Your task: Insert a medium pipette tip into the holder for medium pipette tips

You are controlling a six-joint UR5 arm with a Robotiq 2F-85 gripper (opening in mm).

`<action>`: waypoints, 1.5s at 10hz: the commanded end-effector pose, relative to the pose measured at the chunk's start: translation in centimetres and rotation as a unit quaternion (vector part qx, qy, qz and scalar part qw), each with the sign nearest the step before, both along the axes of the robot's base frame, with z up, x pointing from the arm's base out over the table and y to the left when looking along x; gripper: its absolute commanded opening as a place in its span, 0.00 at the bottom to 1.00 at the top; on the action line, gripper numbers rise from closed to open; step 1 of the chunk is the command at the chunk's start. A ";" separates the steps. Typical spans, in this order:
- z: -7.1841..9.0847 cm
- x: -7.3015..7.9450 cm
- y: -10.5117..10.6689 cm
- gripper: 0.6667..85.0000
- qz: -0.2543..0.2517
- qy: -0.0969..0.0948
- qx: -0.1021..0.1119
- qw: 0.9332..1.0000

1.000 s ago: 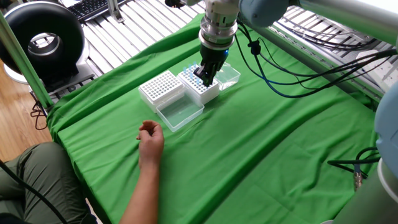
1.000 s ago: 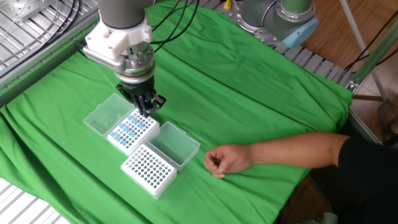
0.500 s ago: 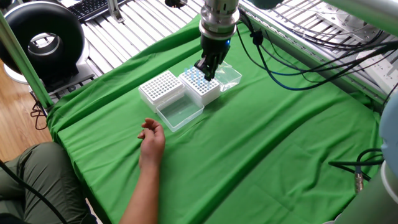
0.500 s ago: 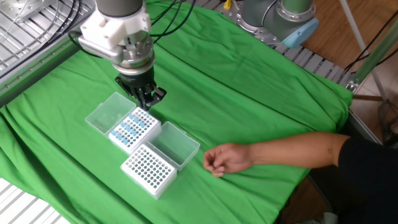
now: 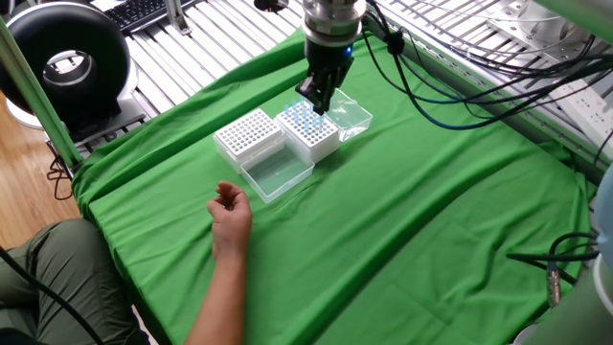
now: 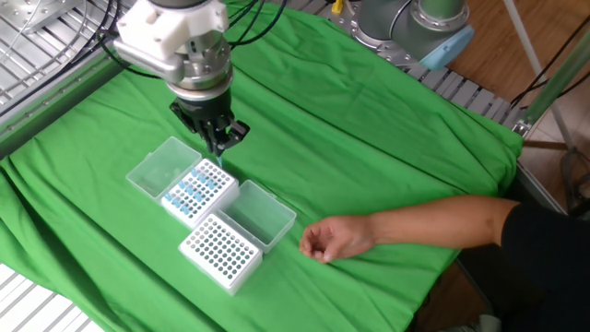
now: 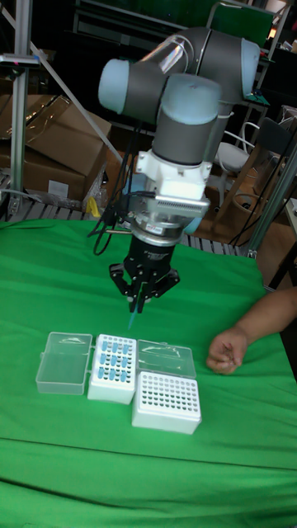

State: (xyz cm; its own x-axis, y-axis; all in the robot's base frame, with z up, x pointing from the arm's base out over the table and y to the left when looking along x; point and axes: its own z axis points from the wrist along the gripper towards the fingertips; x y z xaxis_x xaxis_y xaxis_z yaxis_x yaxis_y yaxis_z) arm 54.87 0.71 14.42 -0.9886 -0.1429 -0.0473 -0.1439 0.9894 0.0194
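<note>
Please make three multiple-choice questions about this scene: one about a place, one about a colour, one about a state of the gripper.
1. Where is the gripper?
A. above the rack with blue tips
B. resting on the person's hand
C. inside the empty white rack

2. What colour is the cloth on the table?
A. grey
B. green
C. red

3. What is the gripper's state?
A. wide open, holding nothing
B. shut on a pipette tip
C. shut on a clear lid

Key: 1 A, it hangs in the air over that rack; 2 B, green fabric covers the table; 3 B, a thin bluish tip points down from between its fingers.
</note>
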 end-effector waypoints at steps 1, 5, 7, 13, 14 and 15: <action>2.3 -0.5 3.7 0.00 -0.033 0.006 0.014 0.999; 2.7 -0.3 5.0 0.00 -0.088 0.003 0.007 0.996; 2.8 0.5 4.4 0.00 -0.095 -0.011 -0.002 0.995; 2.8 -0.4 6.3 0.00 0.040 0.002 0.027 0.999; 2.8 -1.6 6.9 0.00 0.040 0.024 0.040 0.998; 2.8 -1.8 6.7 0.00 0.036 0.029 0.035 0.998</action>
